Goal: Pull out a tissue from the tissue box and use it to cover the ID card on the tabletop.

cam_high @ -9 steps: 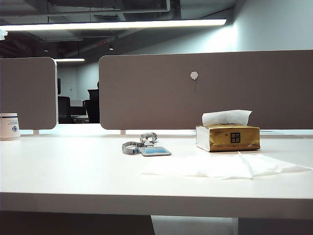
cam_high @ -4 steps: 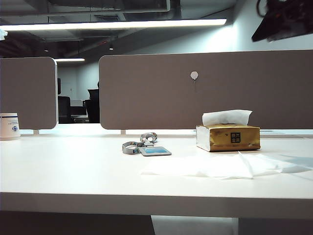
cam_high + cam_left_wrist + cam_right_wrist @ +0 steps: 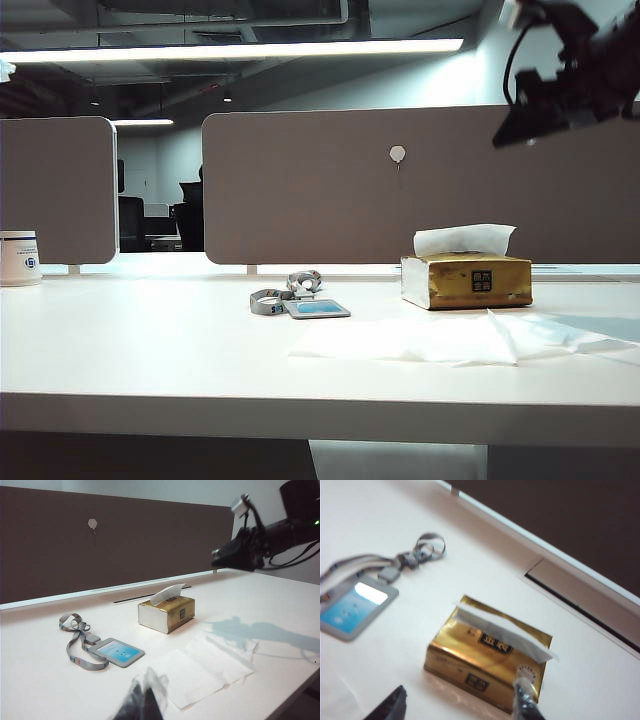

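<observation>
While the right gripper [image 3: 460, 705] hangs high over the right end of the tabletop [image 3: 150, 350]: its fingers stand wide apart with nothing between them, above and just near of the tissue box [image 3: 467, 281]
Left gripper [image 3: 142, 702]: low at the near edge, only dark blurred tips in its own view; it is shut on nothing
Tissue box: flat on the right, towards the far side, with a white tuft [image 3: 463, 239] standing up from its slot
ID card [image 3: 316, 309]: uncovered, left of the box and a little nearer, its lanyard [image 3: 275, 297] coiled on the far side
Creased white sheet [image 3: 450, 340]: spread near of the box, apart from the card
Step in hand, I'd say: coming down to pinch the tuft
Doing it well: centre the fingers across the tuft, close on paper only, well above the gold wrapper, then draw straight up and slowly
Risk: the light pack may lift with the paper, or the sheet may tear
</observation>
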`<state>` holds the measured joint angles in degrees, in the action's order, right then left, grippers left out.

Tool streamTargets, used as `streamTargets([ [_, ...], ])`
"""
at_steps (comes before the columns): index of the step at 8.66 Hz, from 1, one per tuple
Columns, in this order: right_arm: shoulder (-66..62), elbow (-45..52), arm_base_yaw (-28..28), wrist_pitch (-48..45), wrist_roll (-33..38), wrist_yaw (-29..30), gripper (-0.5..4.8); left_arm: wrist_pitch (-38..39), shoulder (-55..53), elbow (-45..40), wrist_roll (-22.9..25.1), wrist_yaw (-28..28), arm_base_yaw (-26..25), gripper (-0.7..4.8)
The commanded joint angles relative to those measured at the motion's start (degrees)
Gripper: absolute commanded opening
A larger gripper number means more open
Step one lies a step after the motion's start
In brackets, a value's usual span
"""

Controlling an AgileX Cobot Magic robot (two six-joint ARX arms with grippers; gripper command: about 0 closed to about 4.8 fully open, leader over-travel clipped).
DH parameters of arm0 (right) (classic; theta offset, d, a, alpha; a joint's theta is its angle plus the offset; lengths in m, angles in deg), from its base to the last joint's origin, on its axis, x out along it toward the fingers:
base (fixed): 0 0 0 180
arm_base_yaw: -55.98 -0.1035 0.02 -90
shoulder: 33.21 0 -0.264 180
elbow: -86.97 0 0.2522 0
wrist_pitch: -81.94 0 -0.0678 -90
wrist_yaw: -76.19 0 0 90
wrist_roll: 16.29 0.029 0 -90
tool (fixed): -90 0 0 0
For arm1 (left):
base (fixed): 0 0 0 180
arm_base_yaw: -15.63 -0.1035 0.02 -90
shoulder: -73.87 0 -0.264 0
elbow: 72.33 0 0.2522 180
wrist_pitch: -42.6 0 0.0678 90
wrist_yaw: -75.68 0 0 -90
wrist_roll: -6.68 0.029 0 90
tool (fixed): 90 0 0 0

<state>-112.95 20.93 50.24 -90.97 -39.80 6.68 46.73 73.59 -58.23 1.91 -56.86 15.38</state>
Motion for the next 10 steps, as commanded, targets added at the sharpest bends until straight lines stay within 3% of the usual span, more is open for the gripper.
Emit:
streamTargets([
  [1,-6.0,-0.2,-1.1,-4.2,-17.4,-0.5,2.77,-0.6,0.0,0.2,-0.2,-0.2,0.0,-0.05],
  [3,-10.6,-0.2,-1.2,-18.8,-17.7,-0.4,2.84,-0.6,0.0,0.2,-0.2,-0.1,0.0,-0.05],
  [4,-15.4,-0.8,-1.2,-21.0,-17.7,-0.4,2.84,-0.6,0.0,0.2,-0.2,-0.1,0.0,-0.05],
  [5,-16.6,-1.6,-1.2,-21.0,-18.6,-0.4,2.84,-0.6,0.0,0.2,-0.2,-0.1,0.0,-0.05],
  [6,-23.7,-11.8,-1.2,-18.5,-19.6,-0.4,2.84,-0.6,0.0,0.2,-0.2,-0.2,0.0,-0.05],
  [10,-27.1,-12.4,-1.2,-17.6,-20.2,-1.1,2.84,-0.6,0.0,0.2,-0.2,0.1,0.0,-0.05],
])
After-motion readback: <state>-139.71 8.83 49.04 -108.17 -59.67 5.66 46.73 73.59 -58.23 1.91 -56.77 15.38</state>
